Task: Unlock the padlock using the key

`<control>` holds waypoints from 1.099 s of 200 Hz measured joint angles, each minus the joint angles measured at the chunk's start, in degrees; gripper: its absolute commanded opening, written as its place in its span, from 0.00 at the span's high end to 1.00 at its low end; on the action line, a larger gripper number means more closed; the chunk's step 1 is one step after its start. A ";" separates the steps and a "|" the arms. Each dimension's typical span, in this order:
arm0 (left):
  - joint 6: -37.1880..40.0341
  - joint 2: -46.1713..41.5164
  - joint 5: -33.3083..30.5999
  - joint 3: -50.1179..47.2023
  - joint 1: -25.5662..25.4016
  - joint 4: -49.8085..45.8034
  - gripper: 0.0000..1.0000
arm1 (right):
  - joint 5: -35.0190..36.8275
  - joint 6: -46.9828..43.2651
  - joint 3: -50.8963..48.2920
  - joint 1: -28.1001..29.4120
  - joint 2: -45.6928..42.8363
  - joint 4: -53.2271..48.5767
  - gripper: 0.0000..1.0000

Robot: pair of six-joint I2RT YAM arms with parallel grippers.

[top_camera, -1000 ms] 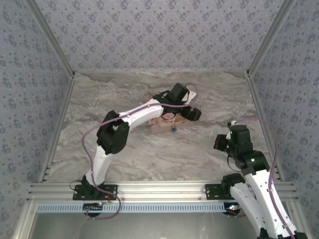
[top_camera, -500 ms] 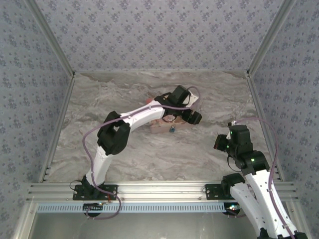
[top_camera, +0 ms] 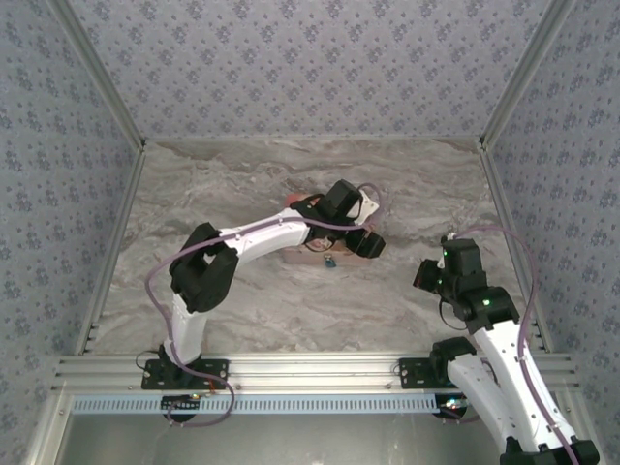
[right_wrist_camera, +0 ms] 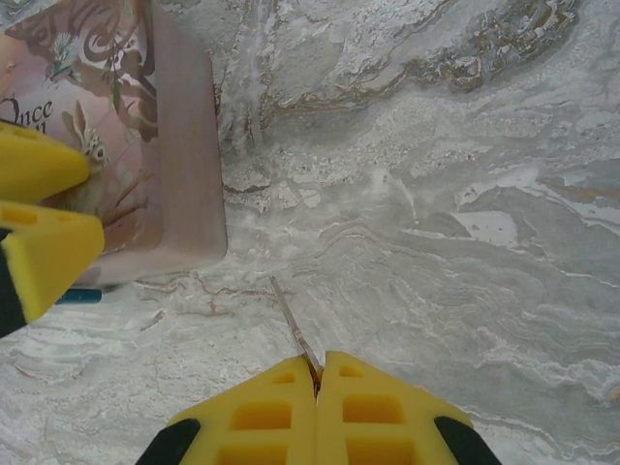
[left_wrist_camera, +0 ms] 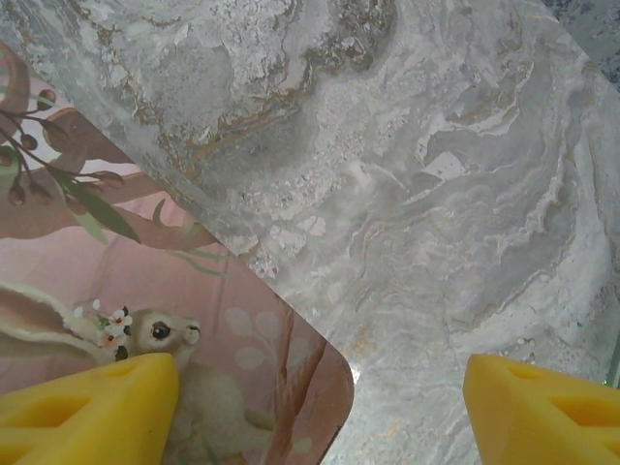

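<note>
Left tool stands wide, nothing gripped; one finger hangs over the pink tin, the other over bare bench. The padlock hangs on the tin's near side. Well apart to the right, the right tool is closed on the key, whose thin blade projects forward above the bench

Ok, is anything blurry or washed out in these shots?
Left wrist view: the yellow fingers look soft, the pink tin sharp. Right wrist view: the key is crisp, no glare. Top external view: even light on the table, no harsh shadows.
</note>
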 measured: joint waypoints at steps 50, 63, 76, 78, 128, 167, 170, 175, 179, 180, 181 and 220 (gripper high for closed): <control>-1.38 -5.55 1.14 -7.54 0.00 2.05 0.22 | -1.11 1.03 -0.61 1.86 1.60 2.47 1.00; -1.42 -8.50 1.03 -10.75 0.00 3.13 0.20 | -1.97 1.18 -1.03 2.78 2.21 3.98 1.00; -1.40 -12.07 0.52 -13.92 0.00 4.63 0.19 | -2.89 1.20 -1.62 3.98 2.80 6.16 1.00; -1.40 -12.70 0.33 -14.47 0.00 4.92 0.19 | -3.10 1.22 -1.75 4.20 2.93 6.45 1.00; -1.40 -30.38 -6.10 -28.35 0.11 13.40 0.13 | -8.15 1.03 -2.97 8.28 9.66 17.94 1.00; -6.47 -36.57 -9.66 -36.96 2.14 15.43 0.13 | -11.82 1.01 -2.97 9.01 19.80 26.49 1.00; -7.02 -36.68 -9.79 -37.51 2.29 15.43 0.13 | -11.89 1.03 -2.97 9.07 20.31 26.88 1.00; -8.31 -36.83 -9.88 -38.60 2.69 15.65 0.13 | -11.98 1.03 -2.97 9.20 21.22 27.56 1.00; -9.20 -36.87 -9.94 -39.28 2.86 15.80 0.13 | -12.07 1.03 -2.97 9.29 21.81 28.04 1.00; -9.49 -36.89 -9.97 -39.54 2.93 15.85 0.13 | -12.07 1.03 -2.97 9.31 21.90 28.09 1.00; -9.66 -36.89 -9.99 -39.69 2.95 15.89 0.13 | -12.07 1.01 -2.97 9.33 21.99 28.13 1.00; -18.60 -36.92 -9.70 -47.30 3.17 18.71 0.14 | -12.81 0.98 -1.27 9.73 26.49 31.32 1.00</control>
